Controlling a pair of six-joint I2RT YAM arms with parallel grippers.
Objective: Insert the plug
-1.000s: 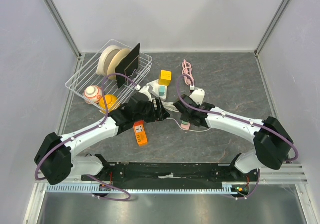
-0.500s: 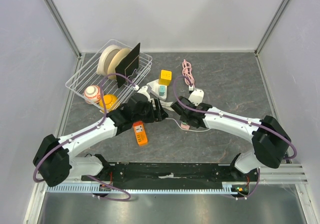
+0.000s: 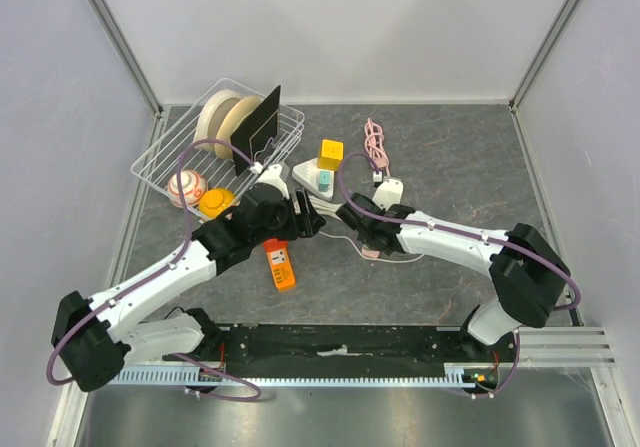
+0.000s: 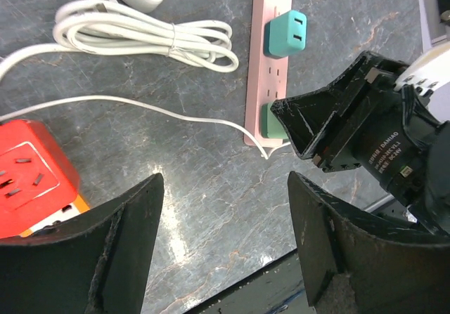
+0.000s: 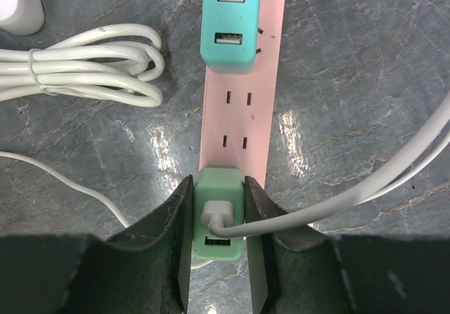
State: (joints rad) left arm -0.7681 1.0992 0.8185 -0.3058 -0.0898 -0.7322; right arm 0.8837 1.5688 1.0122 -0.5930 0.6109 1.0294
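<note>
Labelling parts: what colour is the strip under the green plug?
Pale pink plastic power strip, clearest in right wrist view.

The green plug (image 5: 221,184) hides the near end of the pink power strip (image 5: 271,82). Left of the strip, a white block (image 5: 17,5) is cut off.

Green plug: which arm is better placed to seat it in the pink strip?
Right, probably. The right gripper is shut on the plug at the end of the strip. The left gripper is open, holds nothing and hangs beside the strip.
</note>
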